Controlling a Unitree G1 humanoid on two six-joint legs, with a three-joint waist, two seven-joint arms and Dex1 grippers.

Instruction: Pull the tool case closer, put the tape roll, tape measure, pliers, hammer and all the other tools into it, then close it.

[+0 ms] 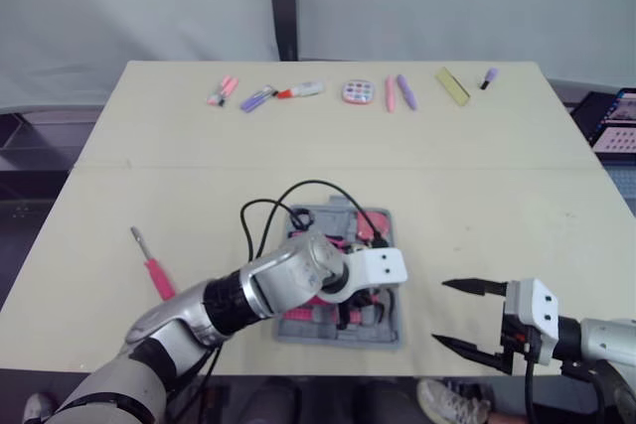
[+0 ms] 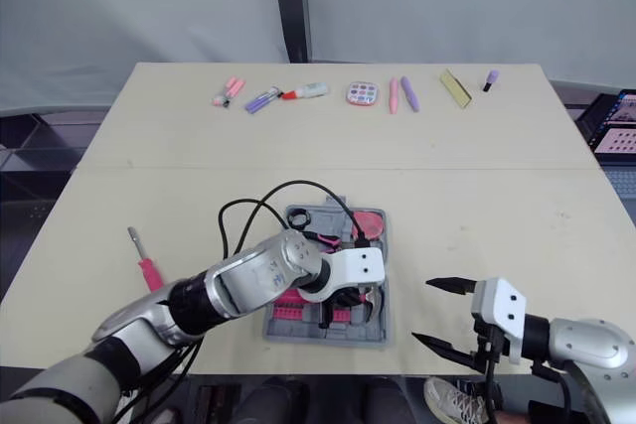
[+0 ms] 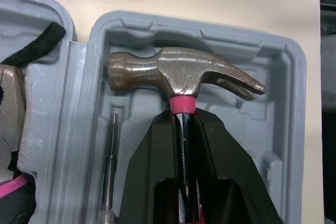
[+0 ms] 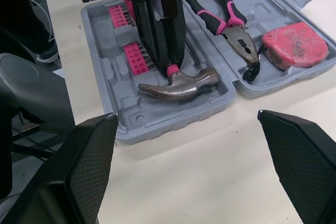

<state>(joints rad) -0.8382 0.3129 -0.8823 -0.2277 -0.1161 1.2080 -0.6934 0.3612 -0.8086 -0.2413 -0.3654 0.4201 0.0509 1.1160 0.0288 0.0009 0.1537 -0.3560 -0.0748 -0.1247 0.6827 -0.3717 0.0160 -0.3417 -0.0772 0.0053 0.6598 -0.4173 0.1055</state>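
The grey tool case [image 1: 338, 337] lies open near the table's front edge. My left gripper [image 3: 182, 121] is shut on the pink-collared handle of the hammer [image 3: 178, 74], whose steel head rests in a moulded recess of the case. Pink-handled pliers [image 4: 231, 22], a pink tape measure [image 4: 295, 44] and a black tape roll [image 2: 299, 216] lie in the other half. Pink bit holders [image 4: 134, 51] sit beside the hammer. My right gripper [image 1: 440, 313] hovers open to the right of the case, holding nothing. A pink screwdriver [image 1: 151, 265] lies on the table left of the case.
A black cable [image 1: 298, 191] loops over the far side of the case. Along the table's far edge lies a row of markers and small items [image 1: 358, 91]. A laptop [image 1: 616, 121] sits off the table's right side.
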